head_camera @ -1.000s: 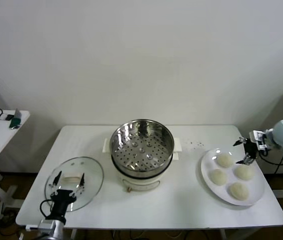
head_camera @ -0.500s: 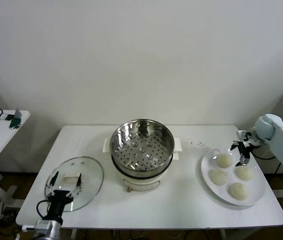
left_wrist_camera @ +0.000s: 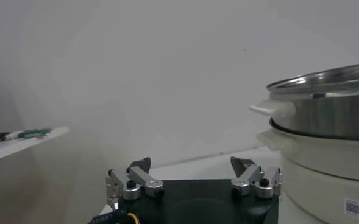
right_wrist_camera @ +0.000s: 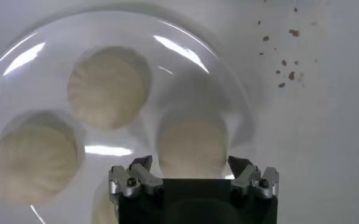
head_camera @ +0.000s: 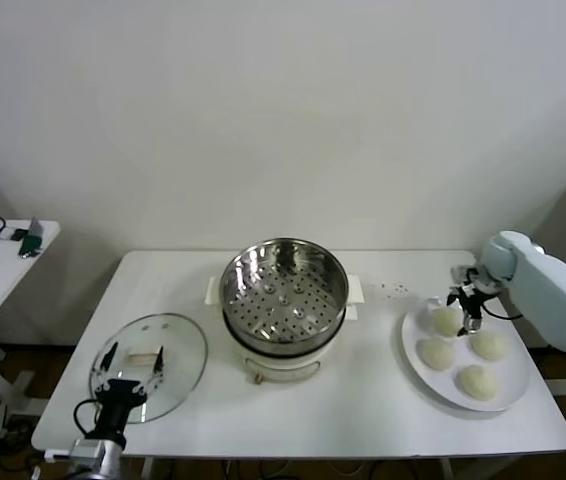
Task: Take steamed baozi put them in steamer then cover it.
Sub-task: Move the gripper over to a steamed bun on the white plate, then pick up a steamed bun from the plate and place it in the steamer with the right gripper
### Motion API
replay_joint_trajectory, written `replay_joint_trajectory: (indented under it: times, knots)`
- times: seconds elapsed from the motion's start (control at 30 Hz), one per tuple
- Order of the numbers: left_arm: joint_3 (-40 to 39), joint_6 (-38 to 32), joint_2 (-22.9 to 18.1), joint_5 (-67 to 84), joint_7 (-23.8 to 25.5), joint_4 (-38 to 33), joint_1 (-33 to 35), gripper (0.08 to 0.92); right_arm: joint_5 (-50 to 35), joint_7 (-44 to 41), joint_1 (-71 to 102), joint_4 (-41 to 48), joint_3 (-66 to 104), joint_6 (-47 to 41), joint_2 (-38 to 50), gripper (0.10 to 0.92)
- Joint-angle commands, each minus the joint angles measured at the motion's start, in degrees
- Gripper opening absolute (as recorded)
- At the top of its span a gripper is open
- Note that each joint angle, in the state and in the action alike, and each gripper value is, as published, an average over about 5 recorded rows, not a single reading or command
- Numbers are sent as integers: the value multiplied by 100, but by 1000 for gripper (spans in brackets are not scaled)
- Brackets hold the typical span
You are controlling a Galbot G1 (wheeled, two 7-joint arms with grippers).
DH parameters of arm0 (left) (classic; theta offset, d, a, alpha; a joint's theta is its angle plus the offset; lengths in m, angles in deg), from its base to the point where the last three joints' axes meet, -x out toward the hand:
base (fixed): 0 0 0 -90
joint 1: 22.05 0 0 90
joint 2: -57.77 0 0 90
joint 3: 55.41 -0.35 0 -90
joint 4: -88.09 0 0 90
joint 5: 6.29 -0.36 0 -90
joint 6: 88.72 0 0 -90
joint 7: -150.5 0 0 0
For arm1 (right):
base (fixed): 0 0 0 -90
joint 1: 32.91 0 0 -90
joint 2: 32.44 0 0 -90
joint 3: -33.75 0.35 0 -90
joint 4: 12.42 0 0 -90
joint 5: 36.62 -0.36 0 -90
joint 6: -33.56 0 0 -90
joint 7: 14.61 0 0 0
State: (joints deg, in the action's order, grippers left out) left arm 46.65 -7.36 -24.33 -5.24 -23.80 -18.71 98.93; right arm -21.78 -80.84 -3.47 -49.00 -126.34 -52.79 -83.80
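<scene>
The steel steamer [head_camera: 285, 290] stands uncovered and empty on its white pot base at the table's middle. Several cream baozi lie on a white plate [head_camera: 511, 385] at the right. My right gripper [head_camera: 464, 301] is open just above the plate's far-left baozi [head_camera: 448, 321]. In the right wrist view that baozi [right_wrist_camera: 193, 143] sits between the spread fingers of the gripper [right_wrist_camera: 191, 163], with others [right_wrist_camera: 108, 87] beside it. My left gripper [head_camera: 133, 365] is open and empty above the glass lid [head_camera: 178, 345]. The left wrist view shows its fingers [left_wrist_camera: 191, 164] spread, with the steamer [left_wrist_camera: 325, 103] beyond.
Dark crumbs [head_camera: 395, 290] lie on the table between the steamer and the plate. A small side table [head_camera: 3, 260] with cables stands at the far left. The plate sits near the table's right edge.
My right gripper has moved left from the plate's far right edge to above the far-left baozi. The left gripper has barely moved.
</scene>
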Motion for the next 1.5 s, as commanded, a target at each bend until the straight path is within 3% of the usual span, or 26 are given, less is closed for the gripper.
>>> replay_joint_trajectory:
  times: [0.03, 0.3, 0.77, 1.13, 1.37, 1.5]
  knots:
    - [4, -4, -2, 7, 1, 13, -3, 823, 71, -15, -31, 201, -23, 34, -149, 822]
    - [9, -17, -2, 13, -6, 15, 6, 823, 203, -20, -6, 307, 87, 126, -218, 740]
    - [25, -75, -19, 47, -17, 13, 78, 823, 156, -34, -141, 156, -4, 288, -159, 713]
    - [31, -54, 6, 126, -51, -43, 136, 823, -1031, -176, -2289, -1447, -2433, 612, 269, 712]
    - [11, -2, 38, 255, -40, -151, 206, 823, -1907, -227, -4189, -2225, -4016, 1008, -207, 712]
    - [-8, 15, 39, 279, -49, -156, 229, 823, -1832, -220, -4517, -2517, -4129, 1294, -655, 712]
